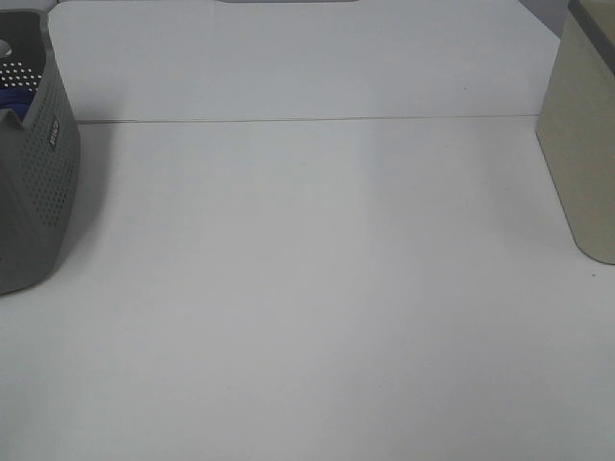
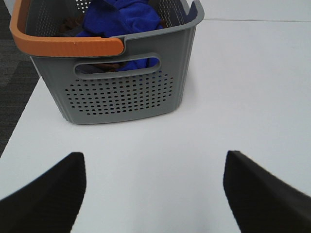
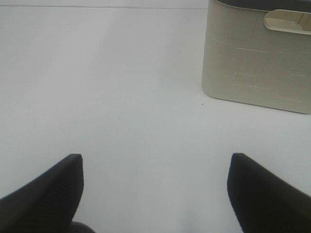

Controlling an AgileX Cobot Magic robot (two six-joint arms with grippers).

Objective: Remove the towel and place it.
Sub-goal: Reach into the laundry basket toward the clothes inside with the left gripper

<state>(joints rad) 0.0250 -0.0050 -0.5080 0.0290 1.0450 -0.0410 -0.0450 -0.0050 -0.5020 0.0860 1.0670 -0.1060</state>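
Plainly, we see two containers on the desk [image 1: 307,288]: grey basket [image 1: 38,192], upper left, holding one blue towel [image 2: 121,17]; beige bin [image 1: 581,144], right edge; left tool [image 2: 153,194] and right tool [image 3: 155,194] both open.

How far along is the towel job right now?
Nothing looks done: the blue towel sits bunched in the grey basket. In hand: nothing, the left gripper and right gripper are open and empty. Left: grasp it, lift it out, place it.
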